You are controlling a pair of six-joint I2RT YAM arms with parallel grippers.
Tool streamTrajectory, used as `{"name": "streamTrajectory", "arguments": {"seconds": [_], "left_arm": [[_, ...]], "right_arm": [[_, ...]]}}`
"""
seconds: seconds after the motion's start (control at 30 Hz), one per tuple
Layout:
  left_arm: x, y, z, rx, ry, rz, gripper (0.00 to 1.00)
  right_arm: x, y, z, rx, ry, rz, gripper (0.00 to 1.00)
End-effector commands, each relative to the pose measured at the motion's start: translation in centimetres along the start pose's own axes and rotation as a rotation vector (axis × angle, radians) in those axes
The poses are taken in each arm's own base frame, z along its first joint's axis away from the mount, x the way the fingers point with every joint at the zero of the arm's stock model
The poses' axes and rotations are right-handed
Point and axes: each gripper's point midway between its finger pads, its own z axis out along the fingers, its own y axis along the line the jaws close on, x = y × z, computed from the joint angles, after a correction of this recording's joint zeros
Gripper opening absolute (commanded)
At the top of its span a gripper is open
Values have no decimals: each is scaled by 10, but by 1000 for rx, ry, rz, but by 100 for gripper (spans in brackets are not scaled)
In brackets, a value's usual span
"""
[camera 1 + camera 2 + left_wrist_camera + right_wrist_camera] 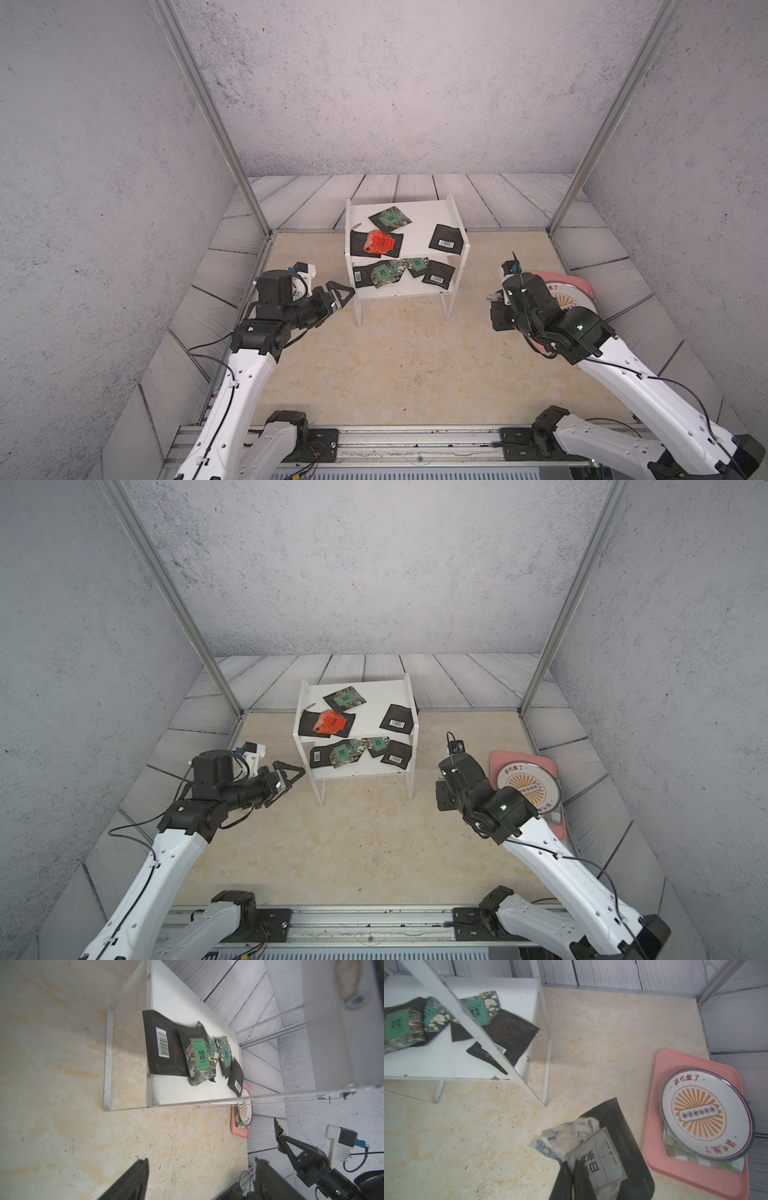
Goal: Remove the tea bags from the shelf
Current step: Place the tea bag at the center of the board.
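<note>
Sachet with "GREEN TEA" on green; plate with red "該吃飯了"

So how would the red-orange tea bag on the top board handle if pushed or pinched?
The red-orange tea bag looks crinkled and thin, so probably floppy and light. It lies on a black sachet, so a push may drag both.

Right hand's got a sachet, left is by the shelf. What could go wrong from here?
1. The right hand pinches the tea bag by one edge, over the table, short of the pink tray; it could slip out early.
2. The open left hand sits close to the side of the shelf; reaching in may shove it.
3. The lower-tier tea bags overlap, so one grasp may drag a neighbour.
</note>
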Motion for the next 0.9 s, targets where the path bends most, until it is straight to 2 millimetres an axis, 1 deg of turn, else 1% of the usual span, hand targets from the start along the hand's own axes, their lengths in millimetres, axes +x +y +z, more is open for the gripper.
{"name": "streamTrajectory", "arguments": {"seconds": [0.0, 0.2, 0.3, 0.57, 0.7, 0.87], "left_arm": [[7, 7, 2, -18, -2, 18, 83], [17, 19, 9, -30, 18, 2, 83], [18, 20, 10, -32, 23, 1, 83], [20, 26, 17, -37, 44, -10, 83], [19, 25, 16, -41, 38, -3, 82], [20, 27, 17, -47, 43, -6, 83]], "right_arm": [[2, -8, 11, 39, -44, 78, 9], [31, -13, 42, 79, 10, 109, 9], [40, -15, 54, 95, 25, 120, 9], [68, -20, 82, 131, 85, 169, 9], [89, -25, 97, 155, 142, 211, 9], [112, -25, 111, 147, 202, 264, 10]]}}
